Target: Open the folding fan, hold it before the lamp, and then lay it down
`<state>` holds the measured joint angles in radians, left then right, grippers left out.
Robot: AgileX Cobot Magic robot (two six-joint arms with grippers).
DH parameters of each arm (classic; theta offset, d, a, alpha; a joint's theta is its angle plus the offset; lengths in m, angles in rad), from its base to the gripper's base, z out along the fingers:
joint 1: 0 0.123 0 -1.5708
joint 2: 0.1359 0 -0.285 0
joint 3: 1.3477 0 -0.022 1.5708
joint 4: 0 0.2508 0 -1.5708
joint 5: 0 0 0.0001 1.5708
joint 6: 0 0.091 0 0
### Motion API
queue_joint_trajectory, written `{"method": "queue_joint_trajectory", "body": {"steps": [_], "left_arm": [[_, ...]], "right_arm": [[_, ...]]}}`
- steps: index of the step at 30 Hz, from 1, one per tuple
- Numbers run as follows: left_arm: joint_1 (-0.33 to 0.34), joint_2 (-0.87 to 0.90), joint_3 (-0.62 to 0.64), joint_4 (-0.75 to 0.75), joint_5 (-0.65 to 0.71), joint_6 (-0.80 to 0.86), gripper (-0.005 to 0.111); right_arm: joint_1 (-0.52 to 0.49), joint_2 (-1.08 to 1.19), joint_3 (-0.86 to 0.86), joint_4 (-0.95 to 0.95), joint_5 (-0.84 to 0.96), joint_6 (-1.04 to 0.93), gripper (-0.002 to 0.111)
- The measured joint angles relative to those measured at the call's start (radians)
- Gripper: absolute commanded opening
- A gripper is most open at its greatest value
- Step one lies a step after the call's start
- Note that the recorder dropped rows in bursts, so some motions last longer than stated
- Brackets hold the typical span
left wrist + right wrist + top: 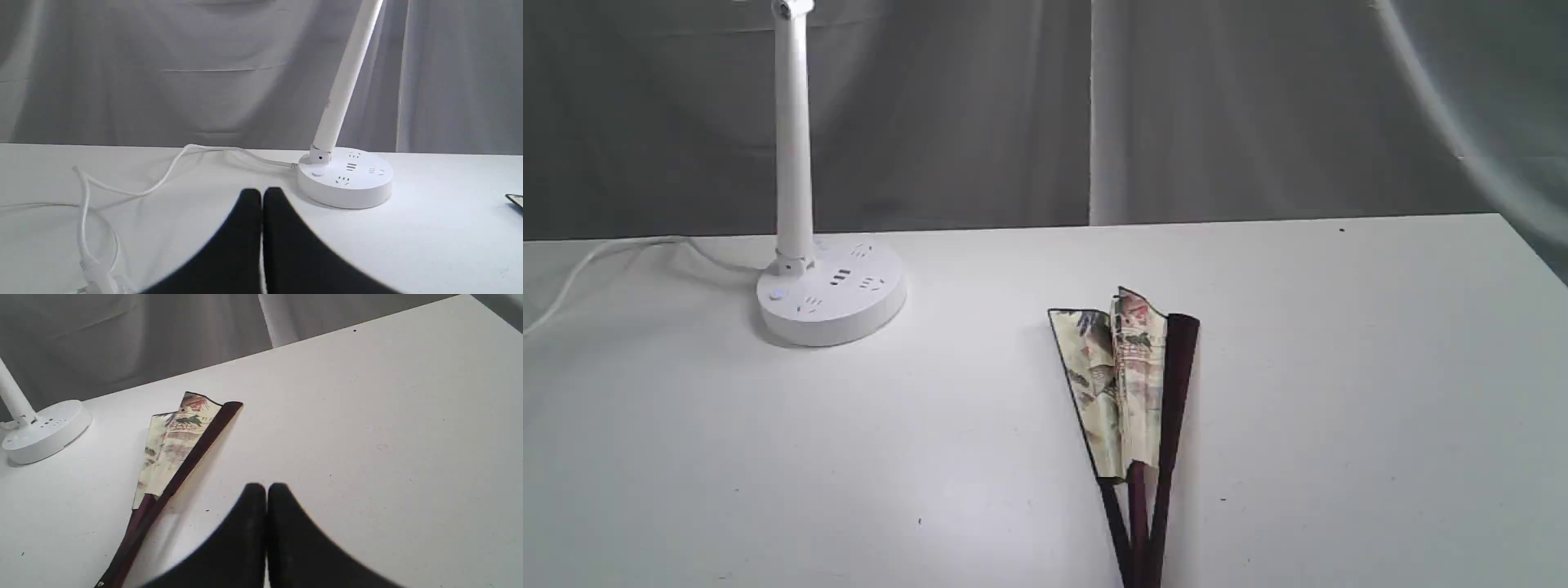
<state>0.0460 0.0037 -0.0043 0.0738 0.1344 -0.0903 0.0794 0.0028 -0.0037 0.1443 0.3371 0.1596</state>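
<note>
The task is at its first step, by my reading: nothing is grasped and the folding fan (1131, 392), pleated cream paper painted with houses and trees between dark maroon guards, is not yet opened. It lies flat on the white desk (1380, 367), right of the middle in the exterior view, spread only to a narrow wedge. Its rib end points toward the near edge and runs out of the picture there. The white desk lamp (832, 296), a slim pole on a round base with sockets, stands well apart from it, to the left and farther back, its white cord (163, 183) trailing away across the desk.

The next move probably calls for both arms: one pincer parting to take a maroon guard near the ribs, the other taking the opposite guard to draw the pleats apart. The thin guards lie flush on the desk, so getting a finger beneath one may be awkward.

Neither arm shows in the exterior view. The right pincer (267, 490) has its black tips pressed together on nothing, above bare desk just beside the fan's lower half, apart from it. The left pincer (262, 194) is likewise closed and empty, near the lamp's base, looking low across the desk.
</note>
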Motion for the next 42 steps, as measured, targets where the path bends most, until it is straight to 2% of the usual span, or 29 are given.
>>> {"method": "queue_joint_trajectory", "body": {"steps": [42], "left_arm": [[0.000, 0.000, 0.000, 0.000, 0.000, 0.000, 0.000]], "right_arm": [[0.000, 0.000, 0.000, 0.000, -0.020, 0.000, 0.000]]}}
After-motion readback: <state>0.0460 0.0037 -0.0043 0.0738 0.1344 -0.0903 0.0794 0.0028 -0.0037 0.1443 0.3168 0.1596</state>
